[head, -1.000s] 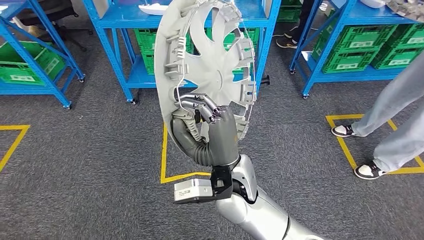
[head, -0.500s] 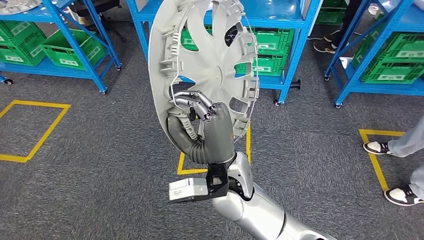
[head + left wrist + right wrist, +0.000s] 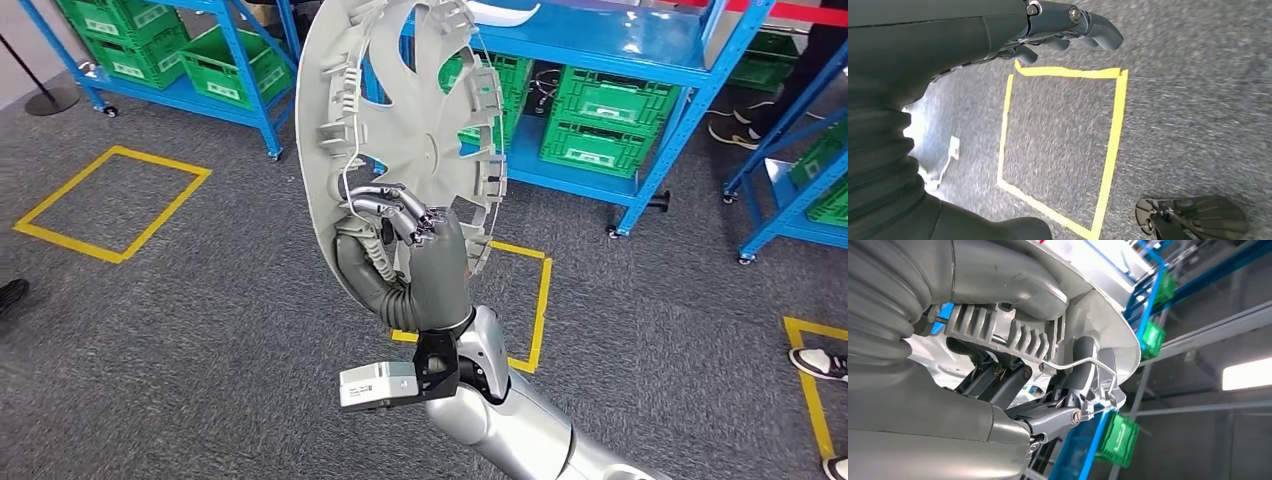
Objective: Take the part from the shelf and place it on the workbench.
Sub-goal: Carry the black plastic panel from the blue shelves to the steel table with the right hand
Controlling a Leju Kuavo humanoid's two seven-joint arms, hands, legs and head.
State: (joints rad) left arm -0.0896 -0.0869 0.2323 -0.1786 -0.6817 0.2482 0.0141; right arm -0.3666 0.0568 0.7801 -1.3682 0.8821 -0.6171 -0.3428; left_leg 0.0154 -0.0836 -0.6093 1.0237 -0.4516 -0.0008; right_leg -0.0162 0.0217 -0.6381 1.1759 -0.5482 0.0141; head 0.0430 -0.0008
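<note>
The part is a large pale grey wheel cover (image 3: 420, 130) with spoke cut-outs and a wire ring. It stands upright on edge in front of me in the head view. My right hand (image 3: 410, 250) grips its lower rim, fingers hooked over the inner side and thumb just inside the rim. The right wrist view shows the same hold close up: the fingers (image 3: 1058, 417) wrap the ribbed edge of the cover (image 3: 1098, 305). My left hand (image 3: 998, 30) hangs over the grey carpet and holds nothing, its fingers lightly bent.
Blue shelving (image 3: 640, 50) with green crates (image 3: 590, 120) runs across the back, and a white part (image 3: 500, 10) lies on its upper level. Yellow tape squares (image 3: 110, 200) mark the carpet. A person's shoe (image 3: 818, 362) stands at the right, another shoe (image 3: 10, 293) at the left edge.
The whole scene has slid to the right, so the camera has turned left. My right hand keeps the same hold on the wheel cover, which stays upright.
</note>
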